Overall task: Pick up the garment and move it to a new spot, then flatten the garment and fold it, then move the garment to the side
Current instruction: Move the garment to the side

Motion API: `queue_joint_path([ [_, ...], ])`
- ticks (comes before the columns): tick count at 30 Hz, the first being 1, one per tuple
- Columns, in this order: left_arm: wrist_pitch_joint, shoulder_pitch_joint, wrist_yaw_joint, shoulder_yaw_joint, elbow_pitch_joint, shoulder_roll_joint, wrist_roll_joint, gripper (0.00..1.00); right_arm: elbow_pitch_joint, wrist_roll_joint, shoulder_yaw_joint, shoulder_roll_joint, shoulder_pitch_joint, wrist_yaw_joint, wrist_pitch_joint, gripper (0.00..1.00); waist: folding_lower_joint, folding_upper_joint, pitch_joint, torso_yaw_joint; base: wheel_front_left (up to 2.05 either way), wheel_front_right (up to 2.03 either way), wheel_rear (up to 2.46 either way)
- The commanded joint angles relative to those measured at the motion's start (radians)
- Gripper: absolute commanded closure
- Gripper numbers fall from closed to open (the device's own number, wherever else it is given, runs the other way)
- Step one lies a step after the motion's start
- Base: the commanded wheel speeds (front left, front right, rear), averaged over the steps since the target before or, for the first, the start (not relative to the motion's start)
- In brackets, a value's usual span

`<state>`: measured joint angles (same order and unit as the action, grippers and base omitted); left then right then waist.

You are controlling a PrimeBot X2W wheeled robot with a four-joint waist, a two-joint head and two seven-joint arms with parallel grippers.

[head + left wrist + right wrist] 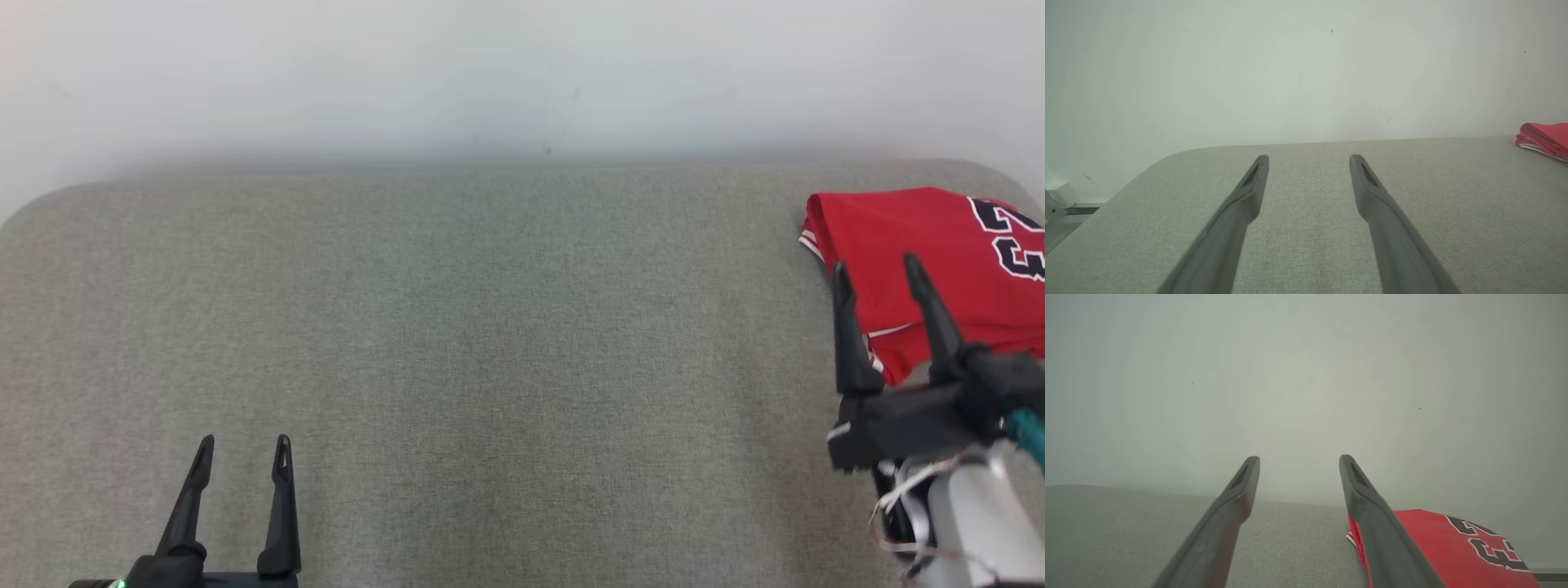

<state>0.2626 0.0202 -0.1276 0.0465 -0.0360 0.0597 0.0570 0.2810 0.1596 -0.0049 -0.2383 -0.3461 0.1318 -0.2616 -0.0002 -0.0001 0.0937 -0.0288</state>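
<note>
The garment point(914, 253) is a red jersey with dark numbers edged in white, folded and lying at the far right of the grey padded table point(490, 343). My right gripper point(878, 273) hovers over its near left edge, open, with nothing between its fingers. In the right wrist view the garment point(1453, 551) lies low and to the right of the right gripper point(1298, 459), partly behind one finger. My left gripper point(245, 441) stands open at the lower left, far from the cloth. The left wrist view has the left gripper point(1308, 157) open over bare fabric, and the garment point(1545, 139) at the right edge.
A pale wall point(522, 73) runs behind the table's far edge. The table's rounded back corners point(49, 204) show at both sides. Beyond the table's left corner in the left wrist view a small white fixture point(1061, 200) sits by the floor.
</note>
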Motion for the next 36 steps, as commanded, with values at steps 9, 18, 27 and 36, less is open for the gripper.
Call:
queue_joint_path([
  [9,0.002,0.029,0.007,0.003,-0.024,-0.007,-0.007,0.0,-0.159,-0.019,-0.059,0.107,0.241,-0.002,-0.003,0.0,0.0002,0.0001,-0.045,0.021,0.0,0.0,0.0],
  [18,0.002,0.066,0.026,0.01,-0.038,-0.009,-0.011,0.0,-0.197,-0.039,-0.094,0.173,0.401,-0.002,-0.003,0.0,0.0002,0.0001,-0.081,0.009,0.0,0.0,0.0],
  [27,0.002,0.083,0.041,0.012,-0.037,-0.009,-0.008,0.0,-0.185,-0.035,-0.022,0.187,0.437,-0.002,-0.003,0.0,0.0002,0.0001,-0.1,-0.002,0.0,0.0,0.0],
  [36,0.002,0.091,0.048,0.016,-0.038,-0.01,0.005,0.0,-0.174,-0.023,-0.008,0.187,0.427,-0.002,-0.003,0.0,0.0002,0.0001,-0.107,0.011,0.0,0.0,0.0],
])
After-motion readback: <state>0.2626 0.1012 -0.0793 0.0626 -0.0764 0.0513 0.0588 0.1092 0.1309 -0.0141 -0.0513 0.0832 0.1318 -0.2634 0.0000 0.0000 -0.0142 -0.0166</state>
